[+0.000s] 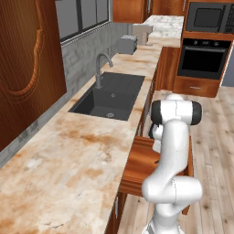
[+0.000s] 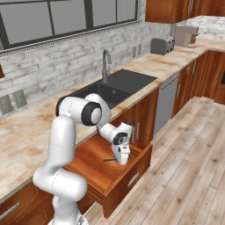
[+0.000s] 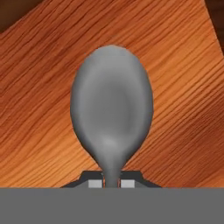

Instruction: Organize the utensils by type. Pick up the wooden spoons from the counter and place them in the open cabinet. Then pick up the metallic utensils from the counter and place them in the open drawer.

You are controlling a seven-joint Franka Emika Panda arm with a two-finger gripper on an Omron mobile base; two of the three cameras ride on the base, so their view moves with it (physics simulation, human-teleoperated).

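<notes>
While the claw [image 2: 121, 161] hangs low inside the open drawer [image 2: 94, 169], it's pinching a metal spoon [image 3: 112, 114] by the neck, fingers [image 3: 127, 183] pressed tight on it. Spoon bowl sticks out ahead of the claw, w/ drawer's wood floor just beyond. Worktop [image 1: 68, 155] lies above & behind the claw.

The open drawer [image 2: 94, 165] has a bare wooden floor below the gripper [image 2: 119, 160], its walls low; the counter [image 1: 68, 160] beside it lies flat, the faucet [image 1: 101, 68] and sink [image 1: 109, 98] close together.
</notes>
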